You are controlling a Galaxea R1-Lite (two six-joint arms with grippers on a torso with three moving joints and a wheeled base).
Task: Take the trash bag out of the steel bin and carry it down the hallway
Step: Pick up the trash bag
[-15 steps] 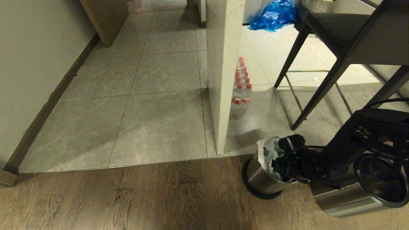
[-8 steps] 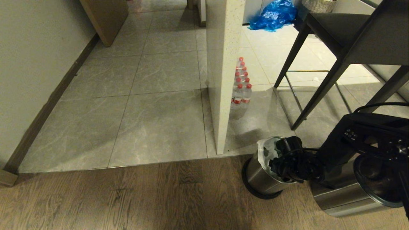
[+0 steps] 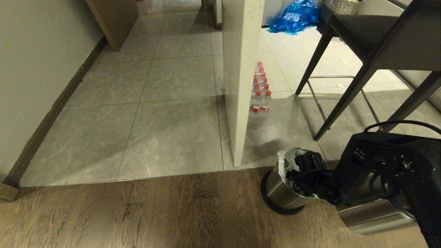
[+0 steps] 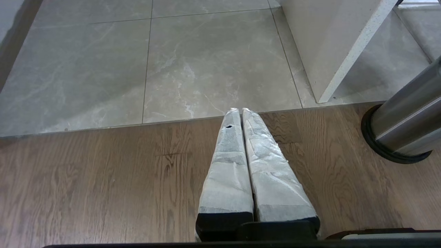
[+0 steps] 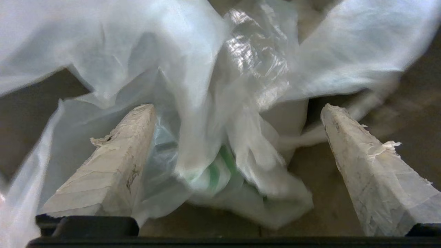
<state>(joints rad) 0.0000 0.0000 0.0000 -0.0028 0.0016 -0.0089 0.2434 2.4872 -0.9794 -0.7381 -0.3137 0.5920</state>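
Since the frame a second ago, my right arm has swung its forearm lower and further across the head view, and the right gripper [image 3: 299,172] now sits deeper in the mouth of the steel bin [image 3: 280,193].

The steel bin stands on the brown wood-plank floor [image 3: 137,213], just past the edge of the grey hallway tiles [image 3: 172,137], beside a white pillar [image 3: 241,79]. The trash bag [image 5: 220,103] is inside the bin, its whitish rim folded over the near left lip.

In the right wrist view, I see the two taped fingers [image 5: 113,165] spread wide apart. Crumpled bag film with green printing lies between them. The film drapes against the inner face of one finger; the other finger stands clear of it. Nothing is clamped.

The left gripper [image 4: 237,112] hangs parked over the wood floor with its fingers pressed together, empty. A second steel container [image 3: 372,213] stands upright under the right arm.
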